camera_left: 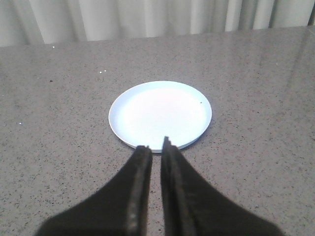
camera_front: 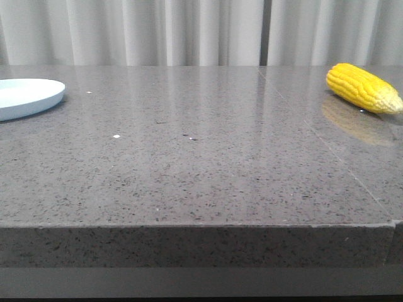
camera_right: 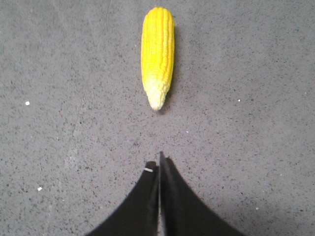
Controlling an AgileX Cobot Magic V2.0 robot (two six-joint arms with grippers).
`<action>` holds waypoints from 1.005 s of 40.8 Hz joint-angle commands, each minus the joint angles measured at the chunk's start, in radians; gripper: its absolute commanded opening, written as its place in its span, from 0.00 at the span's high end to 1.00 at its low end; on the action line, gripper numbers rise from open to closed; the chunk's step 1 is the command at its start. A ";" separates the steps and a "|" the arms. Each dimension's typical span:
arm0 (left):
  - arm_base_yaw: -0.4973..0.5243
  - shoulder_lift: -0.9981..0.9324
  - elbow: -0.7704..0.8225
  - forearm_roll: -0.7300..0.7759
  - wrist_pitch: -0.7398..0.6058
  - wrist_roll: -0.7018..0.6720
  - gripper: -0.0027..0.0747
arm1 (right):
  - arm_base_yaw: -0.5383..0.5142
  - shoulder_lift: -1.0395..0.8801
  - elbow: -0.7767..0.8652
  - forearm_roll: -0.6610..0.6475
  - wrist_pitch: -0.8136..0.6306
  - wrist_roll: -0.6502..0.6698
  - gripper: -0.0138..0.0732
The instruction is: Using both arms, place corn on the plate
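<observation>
We are just at the start: the corn [camera_front: 363,87] lies on the far right of the table [camera_front: 201,163], and the plate [camera_front: 25,97] sits empty, far off on the left. Our right gripper [camera_right: 159,162] hangs above the table near the corn's pale tip, pinched tight and holding nothing, and our left gripper [camera_left: 156,146] waits high over the table with only a thin gap. Next, we think, the right fingers must spread wide and go down around the corn.
</observation>
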 commanded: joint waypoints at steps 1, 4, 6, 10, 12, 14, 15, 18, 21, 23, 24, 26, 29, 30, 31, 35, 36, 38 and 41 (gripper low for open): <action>0.000 0.012 -0.026 -0.006 -0.064 -0.011 0.63 | -0.001 0.006 -0.031 -0.012 -0.052 -0.029 0.50; 0.000 0.012 -0.026 0.000 -0.068 -0.011 0.41 | -0.001 0.006 -0.031 -0.012 -0.052 -0.029 0.28; 0.000 0.012 -0.026 0.000 -0.068 -0.011 0.32 | -0.001 0.006 -0.031 -0.012 -0.051 -0.029 0.18; 0.000 0.012 -0.026 0.000 -0.061 -0.011 0.23 | -0.001 0.006 -0.031 -0.012 -0.054 -0.029 0.12; 0.000 0.015 -0.026 0.000 -0.055 -0.011 0.23 | -0.001 0.006 -0.031 -0.012 -0.062 -0.029 0.12; 0.000 0.023 -0.031 0.009 -0.037 -0.011 0.23 | -0.001 0.006 -0.031 -0.012 -0.072 -0.029 0.12; 0.000 0.032 -0.036 0.017 -0.029 -0.011 0.23 | -0.001 0.006 -0.031 -0.012 -0.074 -0.029 0.12; 0.000 0.070 -0.065 0.044 0.032 -0.011 0.23 | -0.001 0.006 -0.031 -0.011 -0.070 -0.029 0.12; 0.000 0.123 -0.107 0.059 0.110 -0.011 0.23 | -0.001 0.006 -0.031 -0.011 -0.070 -0.029 0.12; 0.000 0.172 -0.140 0.059 0.151 -0.011 0.23 | -0.001 0.006 -0.031 -0.011 -0.070 -0.029 0.12; 0.000 0.191 -0.156 0.059 0.161 -0.011 0.23 | -0.001 0.006 -0.031 -0.011 -0.070 -0.029 0.12; 0.000 0.237 -0.174 0.059 0.171 -0.011 0.23 | -0.001 0.006 -0.031 -0.011 -0.070 -0.029 0.12; 0.000 0.302 -0.197 0.061 0.159 -0.011 0.23 | -0.001 0.006 -0.031 -0.011 -0.070 -0.029 0.12; 0.000 0.330 -0.206 0.063 0.151 -0.011 0.23 | -0.001 0.006 -0.031 -0.011 -0.070 -0.029 0.12; 0.000 0.351 -0.209 0.063 0.146 -0.011 0.23 | -0.001 0.006 -0.031 -0.011 -0.070 -0.029 0.12; 0.000 0.445 -0.237 0.063 0.136 -0.011 0.23 | -0.001 0.006 -0.031 -0.011 -0.070 -0.029 0.12; 0.000 0.475 -0.247 0.066 0.136 -0.011 0.23 | -0.001 0.006 -0.031 -0.011 -0.070 -0.029 0.12; 0.000 0.531 -0.267 0.065 0.143 -0.011 0.23 | -0.001 0.006 -0.031 -0.011 -0.070 -0.029 0.12; 0.007 0.611 -0.302 0.065 0.157 -0.011 0.23 | -0.001 0.006 -0.031 -0.011 -0.070 -0.029 0.12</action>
